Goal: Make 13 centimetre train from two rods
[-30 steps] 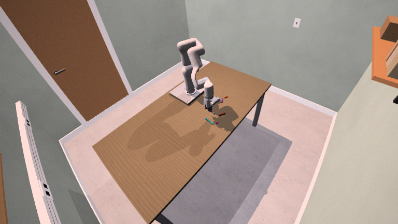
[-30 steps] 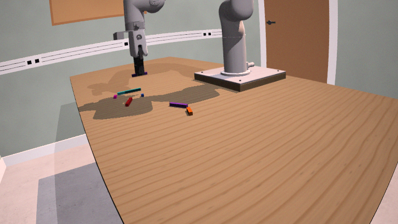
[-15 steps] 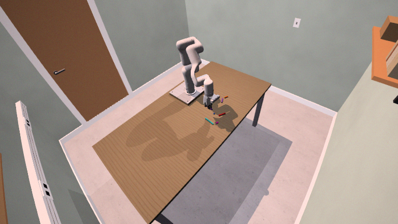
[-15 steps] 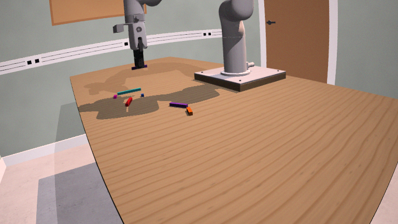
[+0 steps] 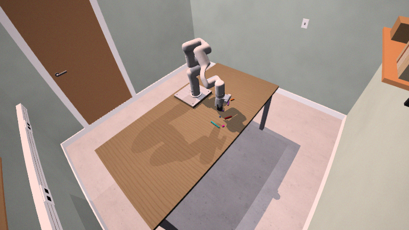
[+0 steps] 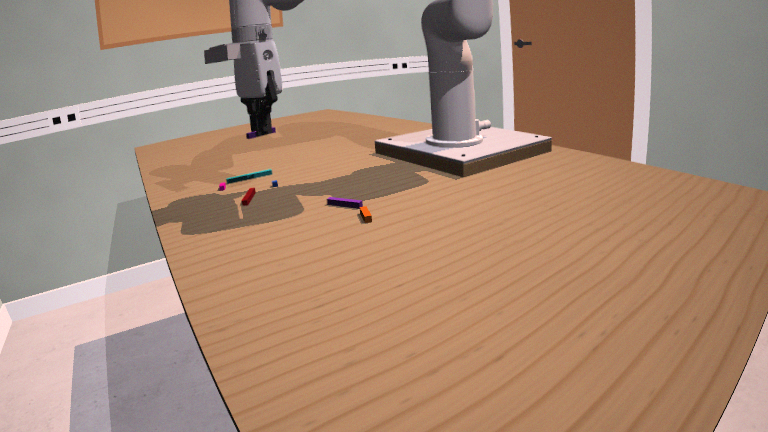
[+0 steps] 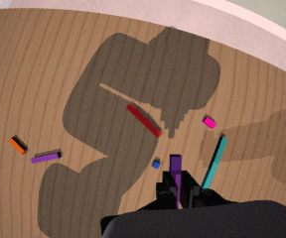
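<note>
My gripper (image 5: 219, 109) (image 6: 261, 129) (image 7: 173, 183) is shut on a purple rod (image 6: 251, 134) (image 7: 175, 163) and holds it level above the table. Its middle is hidden by the fingers. A red rod (image 5: 228, 117) (image 6: 248, 196) (image 7: 144, 120) lies flat on the table, apart from the other rods. A second purple rod (image 5: 228, 103) (image 6: 344, 202) (image 7: 46, 158) lies flat near the orange rod, on the robot base's side of the red rod in the exterior view.
A turquoise rod (image 5: 214, 124) (image 6: 249, 176) (image 7: 214, 163) lies near a magenta rod (image 5: 223, 125) (image 6: 222, 186) (image 7: 210, 122). A small blue rod (image 5: 220, 116) (image 6: 274, 184) (image 7: 156, 164) lies near the red rod. An orange rod (image 5: 232, 99) (image 6: 365, 214) (image 7: 18, 145) lies beside the second purple rod.
</note>
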Controlling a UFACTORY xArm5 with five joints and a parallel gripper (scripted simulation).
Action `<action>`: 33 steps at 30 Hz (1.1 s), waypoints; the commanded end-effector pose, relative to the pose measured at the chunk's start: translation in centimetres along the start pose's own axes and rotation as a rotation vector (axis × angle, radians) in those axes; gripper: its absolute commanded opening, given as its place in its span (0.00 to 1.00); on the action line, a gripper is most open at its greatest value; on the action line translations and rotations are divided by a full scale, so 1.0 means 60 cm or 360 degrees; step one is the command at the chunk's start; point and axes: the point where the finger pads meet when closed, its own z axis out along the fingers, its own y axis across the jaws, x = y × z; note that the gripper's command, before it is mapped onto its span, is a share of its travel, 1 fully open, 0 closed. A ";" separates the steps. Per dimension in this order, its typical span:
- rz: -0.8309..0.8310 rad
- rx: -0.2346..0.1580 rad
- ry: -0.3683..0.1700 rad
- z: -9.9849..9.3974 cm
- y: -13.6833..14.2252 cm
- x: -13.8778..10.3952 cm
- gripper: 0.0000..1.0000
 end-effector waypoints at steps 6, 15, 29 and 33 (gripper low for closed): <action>-0.0504 0.0000 0.0001 -0.003 -0.046 0.054 0.04; -0.0912 0.0001 0.0001 -0.003 -0.090 0.094 0.04; -0.1558 0.0002 0.0002 -0.001 -0.168 0.149 0.04; -0.1751 0.0002 0.0002 0.000 -0.194 0.163 0.04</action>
